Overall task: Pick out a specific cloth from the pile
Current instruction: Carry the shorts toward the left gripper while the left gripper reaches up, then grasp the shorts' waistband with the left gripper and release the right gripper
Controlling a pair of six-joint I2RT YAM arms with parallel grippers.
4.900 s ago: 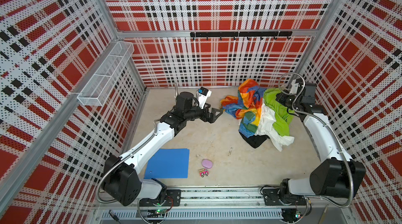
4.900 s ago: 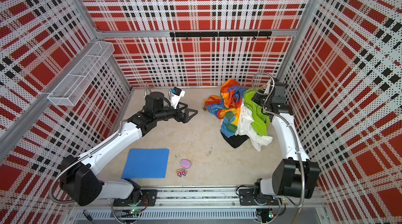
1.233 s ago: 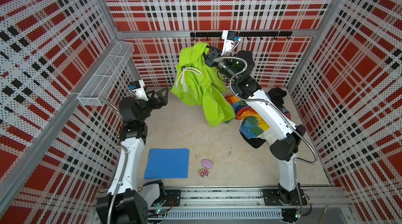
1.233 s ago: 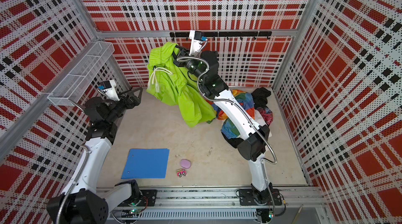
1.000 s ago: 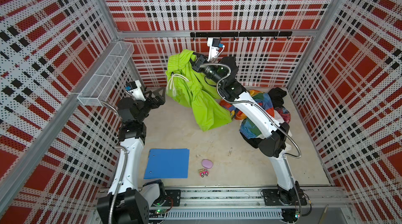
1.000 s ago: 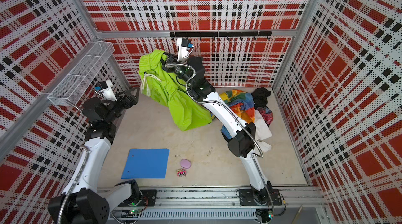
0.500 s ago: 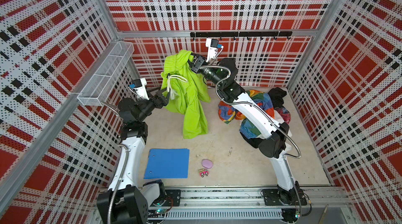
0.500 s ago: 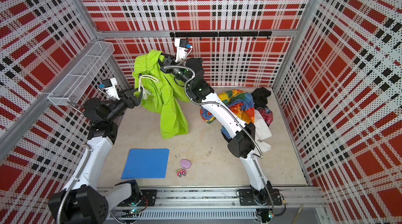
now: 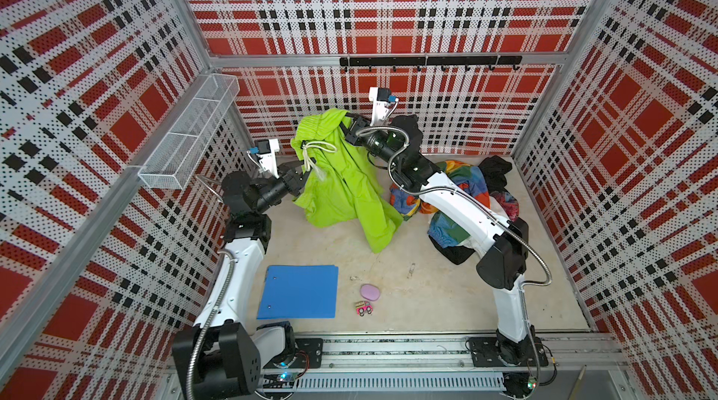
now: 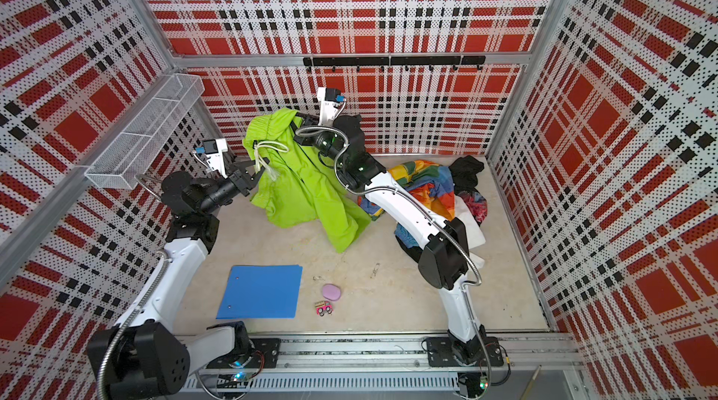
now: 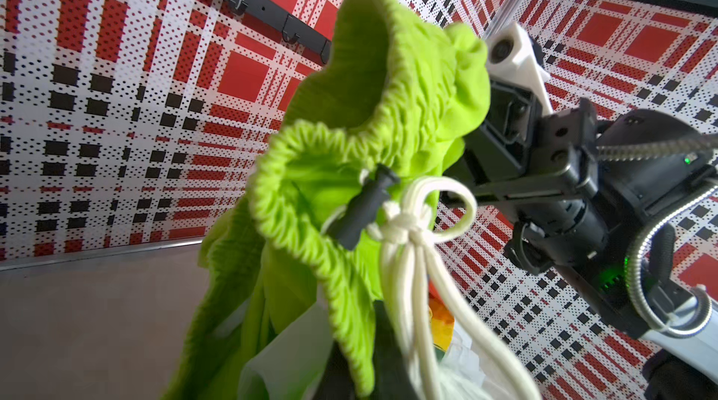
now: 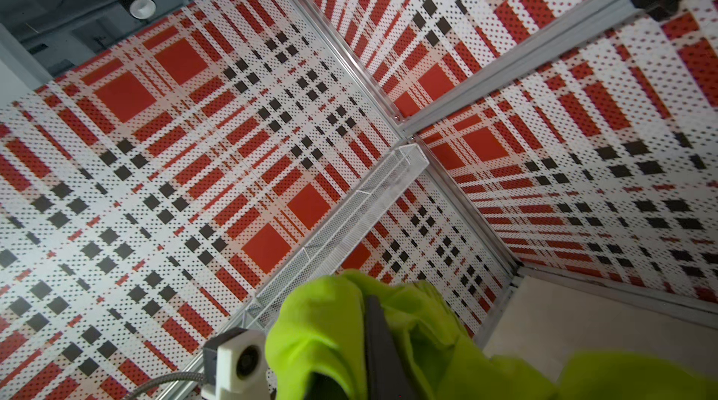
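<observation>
Two holds are now set on the cloth (image 9: 342, 184), where half a second ago only one was seen. The left gripper (image 9: 300, 178), whose jaws were spread beside the fabric then, is now found with its jaws pressed together on the cloth's edge just below the white drawstring (image 9: 316, 153). In the left wrist view the gathered waistband (image 11: 311, 168) is seen running down close before the camera, though the pinch itself is hidden. The right gripper (image 9: 347, 124) is pinched on the waistband's far side, high up near the back wall (image 9: 447, 114). In the right wrist view green fabric is seen bunched around one finger (image 12: 375, 343). The cloth, which hung as a narrow column, is now spread wider between the two holds, and its lower part is sagged down toward the table (image 9: 388, 281).

For the task, the picking is judged nearly done. The cloth is lifted out of the pile (image 9: 462, 180) and is held to that pile's left in both top views. Its lower edge lies just beside the rainbow fabric (image 9: 408, 199), and whether contact remains cannot be told.

The cloth's long axis is set steeply, from the waistband at the top to a leg end at the bottom. The waistband is pointed up and toward the back wall, with its opening turned toward the left gripper. The leg end is pointed down and forward, toward the table's middle.
</observation>
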